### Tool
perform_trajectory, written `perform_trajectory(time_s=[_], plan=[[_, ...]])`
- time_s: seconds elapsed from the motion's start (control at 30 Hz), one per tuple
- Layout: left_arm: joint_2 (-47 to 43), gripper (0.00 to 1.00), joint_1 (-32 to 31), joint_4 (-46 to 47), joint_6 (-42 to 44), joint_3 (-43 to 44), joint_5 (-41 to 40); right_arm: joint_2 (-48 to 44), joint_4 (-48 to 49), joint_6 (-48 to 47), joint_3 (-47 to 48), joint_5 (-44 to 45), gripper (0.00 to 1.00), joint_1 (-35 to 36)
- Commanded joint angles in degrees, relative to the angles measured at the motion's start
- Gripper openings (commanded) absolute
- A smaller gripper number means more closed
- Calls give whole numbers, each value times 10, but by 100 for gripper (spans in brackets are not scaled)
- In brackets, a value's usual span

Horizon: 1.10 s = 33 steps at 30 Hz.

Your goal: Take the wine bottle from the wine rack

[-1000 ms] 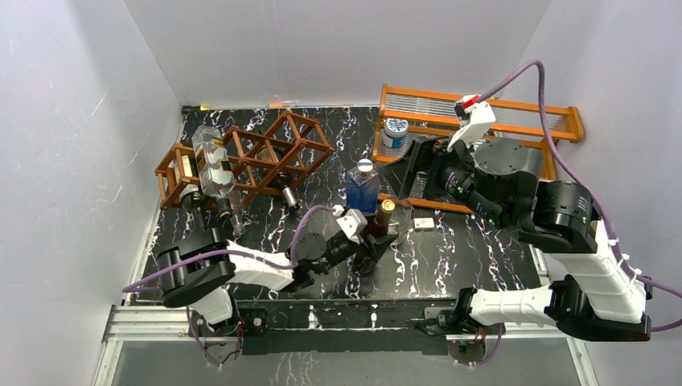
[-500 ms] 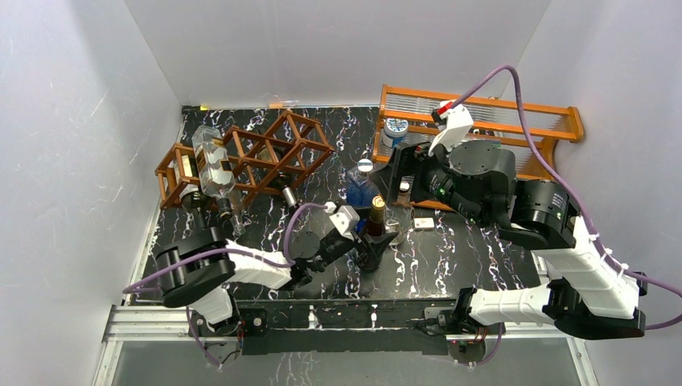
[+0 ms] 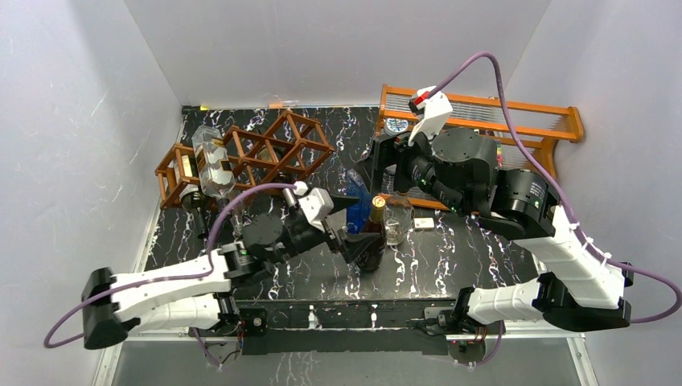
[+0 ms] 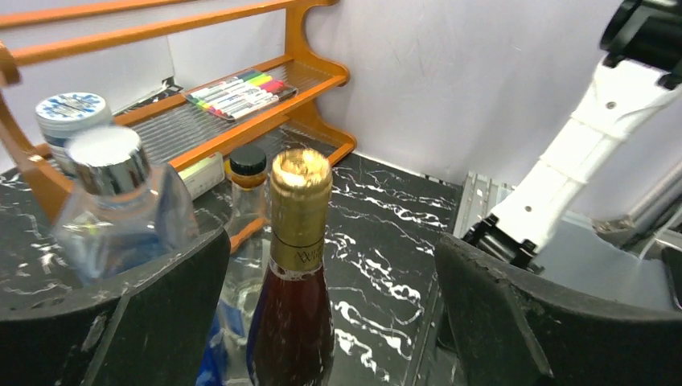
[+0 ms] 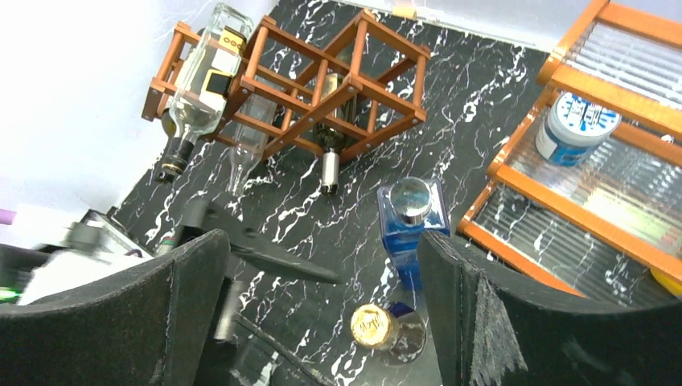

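The wine bottle [image 3: 372, 235], dark red with a gold foil cap, stands upright on the black marble table, off the wine rack [image 3: 269, 153]. My left gripper [image 3: 356, 227] is open, its fingers on either side of the bottle's neck with gaps on both sides. In the left wrist view the bottle [image 4: 296, 273] rises between the wide fingers of the left gripper [image 4: 331, 245]. My right gripper [image 3: 384, 165] hangs open above the table with nothing in it. Its camera looks down on the gold cap [image 5: 371, 326] and the rack [image 5: 338, 76].
The rack holds a clear bottle with a yellow label [image 5: 201, 80], another clear bottle [image 5: 249, 141] and a dark one with a silver cap [image 5: 328, 157]. A blue square bottle [image 5: 410, 221] and a glass jar [image 3: 396, 219] stand by the wine bottle. The orange shelf [image 3: 482, 112] holds a white tub [image 5: 575, 125] and markers [image 4: 237, 90].
My left gripper has opened off the wine bottle's neck, and its wrist has risen and drawn back left. The bottle stays upright. My right arm has swung left, still open.
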Motion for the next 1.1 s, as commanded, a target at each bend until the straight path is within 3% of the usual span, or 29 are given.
perform_trajectory(time_s=[0.0, 0.1, 0.2, 0.4, 0.47, 0.6, 0.67, 0.73, 0.83, 0.97, 1.07], plan=[[-91, 98, 5, -385, 28, 130, -44, 4, 67, -47, 30, 2, 98, 3], [-107, 98, 7, -511, 42, 204, -126, 11, 78, -56, 33, 6, 98, 3], [-95, 98, 8, -580, 54, 260, -203, 13, 85, -58, 33, 3, 98, 3], [-59, 98, 48, -577, 90, 296, -257, -5, 105, -55, 1, 8, 98, 3], [-26, 98, 131, -578, 94, 318, -190, -4, 103, -56, 0, 8, 98, 3], [57, 95, 427, -570, 55, 360, 125, -6, 99, -50, -3, 2, 98, 2], [70, 95, 509, -533, 30, 368, 213, -10, 107, -47, -19, -6, 98, 3], [89, 96, 550, -518, 15, 391, 249, -9, 111, -43, -26, -17, 98, 3], [134, 98, 599, -553, -17, 452, 197, 7, 103, -38, -28, -40, 98, 3], [199, 98, 654, -705, -80, 551, 10, 33, 104, -30, -28, -89, 98, 3], [215, 98, 661, -750, -112, 569, -105, 46, 115, -30, -38, -139, 98, 3]])
